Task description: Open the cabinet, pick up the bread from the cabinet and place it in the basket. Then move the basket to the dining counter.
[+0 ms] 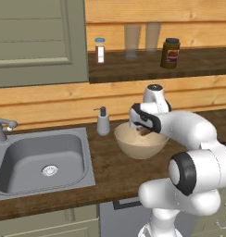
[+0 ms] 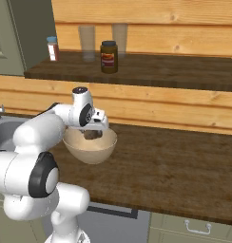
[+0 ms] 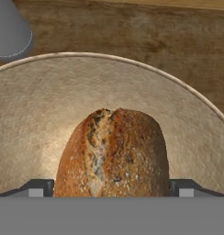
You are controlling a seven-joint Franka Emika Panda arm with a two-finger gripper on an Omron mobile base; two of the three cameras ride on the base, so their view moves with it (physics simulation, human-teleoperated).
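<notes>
golden-brown bread (image 3: 113, 153) held in jaws at tan basket (image 1: 133, 149), crust split facing up in hand view. jaws (image 3: 112, 188) spread wide apart, one fingertip (image 3: 36, 188) either side of loaf, both touching. basket sits on dark wood desk (image 2: 175, 166), just right of soap dispenser (image 1: 103, 121) and grey sink (image 1: 40, 159). sage-green cabinet (image 1: 36, 41) upper left, door closed.

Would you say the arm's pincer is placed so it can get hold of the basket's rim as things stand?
No. The pincer is closed on the bread, holding it at the basket. The rim nearest the soap dispenser looks crowded, but the rest of the rim appears free, so a short shift sideways should reach it once the bread is let go.
</notes>
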